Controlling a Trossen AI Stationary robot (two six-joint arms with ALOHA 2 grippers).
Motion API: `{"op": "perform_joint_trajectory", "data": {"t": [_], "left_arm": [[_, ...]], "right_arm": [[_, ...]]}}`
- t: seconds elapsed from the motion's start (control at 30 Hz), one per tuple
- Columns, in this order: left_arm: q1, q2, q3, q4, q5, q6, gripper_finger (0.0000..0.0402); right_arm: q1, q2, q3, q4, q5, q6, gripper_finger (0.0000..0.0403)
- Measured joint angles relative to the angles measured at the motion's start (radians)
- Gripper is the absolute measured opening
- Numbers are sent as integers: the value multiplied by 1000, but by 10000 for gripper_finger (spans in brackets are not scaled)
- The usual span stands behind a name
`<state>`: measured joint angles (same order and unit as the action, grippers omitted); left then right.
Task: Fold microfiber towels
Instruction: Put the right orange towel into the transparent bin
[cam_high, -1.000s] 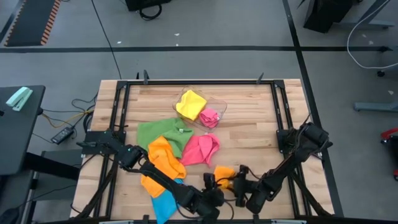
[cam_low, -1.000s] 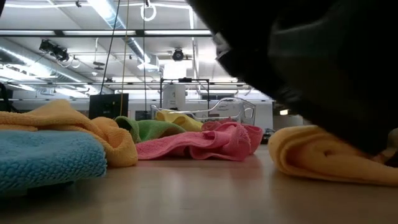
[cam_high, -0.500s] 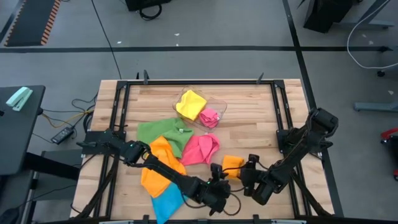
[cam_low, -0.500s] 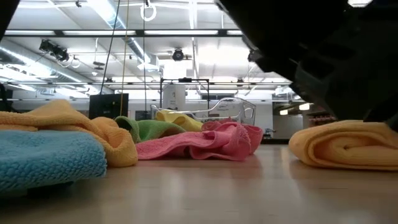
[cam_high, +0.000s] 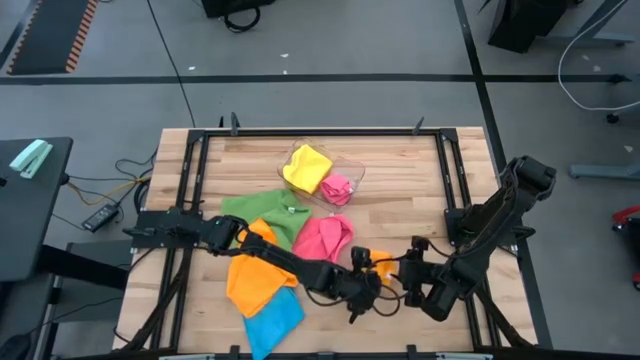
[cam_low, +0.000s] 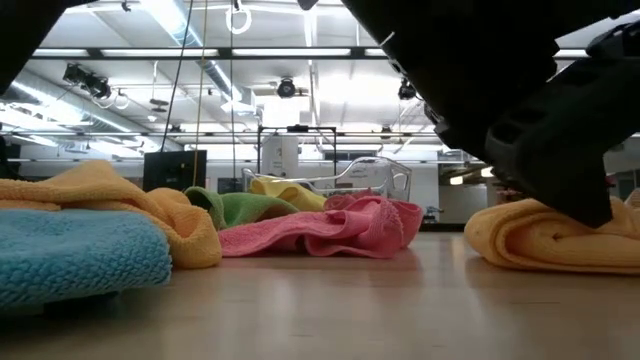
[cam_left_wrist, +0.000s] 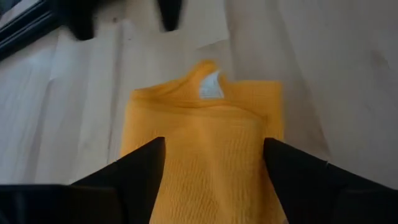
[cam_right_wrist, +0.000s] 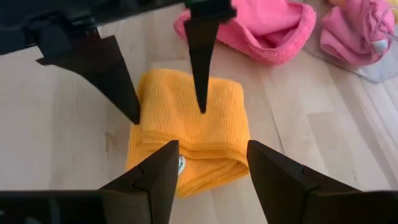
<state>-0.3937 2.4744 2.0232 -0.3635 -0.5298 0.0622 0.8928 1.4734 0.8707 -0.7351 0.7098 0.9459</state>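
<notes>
Folded orange towel (cam_high: 380, 262) lies lower centre of the high view, between both grippers. Left gripper (cam_left_wrist: 214, 163) wide, fingers straddling it, holding nothing. Right gripper (cam_right_wrist: 208, 163) part-open, empty, facing it. Soft, light, limp; likely best pinched at a folded edge.

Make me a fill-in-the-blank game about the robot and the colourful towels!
1. Both grippers hover at a small folded towel coloured ____.
2. The left gripper has its fingers ____.
3. The clear tray holds a pink towel and a ____ towel.
4. The blue towel lies at the table's ____ edge.

Missing words: orange; open; yellow; front
</notes>
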Motion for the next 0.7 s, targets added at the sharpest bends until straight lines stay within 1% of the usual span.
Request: {"op": "perform_joint_trajectory", "data": {"t": [0.1, 0.17, 0.3, 0.47, 0.57, 0.7], "left_arm": [[0, 7, 0, 1, 56, 35, 286], [-1, 16, -1, -14, 68, 41, 286], [-2, 32, 0, -24, 68, 76, 286], [0, 38, 1, -29, 50, 73, 284], [3, 38, 1, -34, 50, 62, 272], [9, 39, 2, -49, 52, 57, 239]], "right_arm": [[0, 0, 0, -1, 2, 0, 200], [0, 3, 0, 1, 7, 0, 200], [0, 8, 1, 9, 19, -12, 200], [9, 31, 1, 85, 19, -105, 200], [24, 39, 1, 109, 14, -152, 200], [60, 32, 1, 110, 15, -199, 200]]}}
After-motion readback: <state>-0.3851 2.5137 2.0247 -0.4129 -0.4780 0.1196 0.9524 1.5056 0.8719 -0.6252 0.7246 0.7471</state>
